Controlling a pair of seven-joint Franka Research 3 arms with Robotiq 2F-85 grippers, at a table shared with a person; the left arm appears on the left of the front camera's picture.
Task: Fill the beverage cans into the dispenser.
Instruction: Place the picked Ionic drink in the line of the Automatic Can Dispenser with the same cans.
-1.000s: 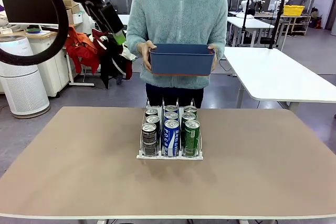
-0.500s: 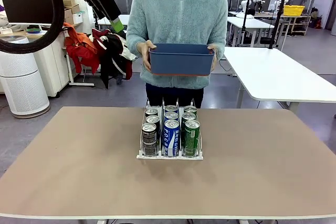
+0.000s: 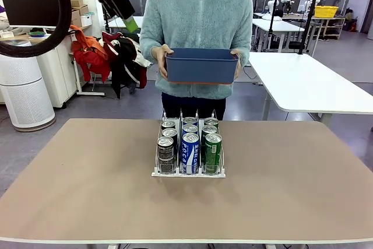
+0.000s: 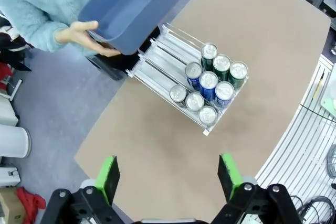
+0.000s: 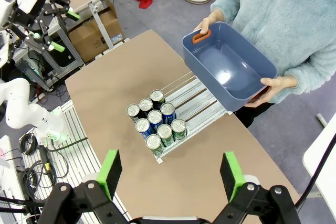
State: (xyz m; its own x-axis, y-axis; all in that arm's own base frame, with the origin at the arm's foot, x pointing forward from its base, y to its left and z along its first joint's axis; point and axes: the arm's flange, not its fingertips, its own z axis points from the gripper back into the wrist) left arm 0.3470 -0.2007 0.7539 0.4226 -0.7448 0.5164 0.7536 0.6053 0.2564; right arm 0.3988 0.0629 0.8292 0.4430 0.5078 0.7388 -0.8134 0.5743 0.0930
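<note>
Nine beverage cans (image 4: pixel 209 86) stand upright in the dispenser (image 4: pixel 157 59), far below both wide-open, empty claws: left claw (image 4: pixel 168 174), right claw (image 5: pixel 170 174). Its lanes run lengthwise away toward the person's empty bin (image 5: pixel 229 64); the left claw looks nearer.

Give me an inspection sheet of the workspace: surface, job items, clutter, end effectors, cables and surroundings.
Surface: tan table, bare around the rack.
Job's things: dispenser at table centre, nine cans standing three per lane, bunched at the robot's end.
Clutter: nothing seen on the table.
End effectors: left end effector open, raised high; right end effector open, high above the table; both empty.
Cables: black hose looping off the left arm.
Surroundings: person at the far side holding an empty blue bin in both hands.
</note>
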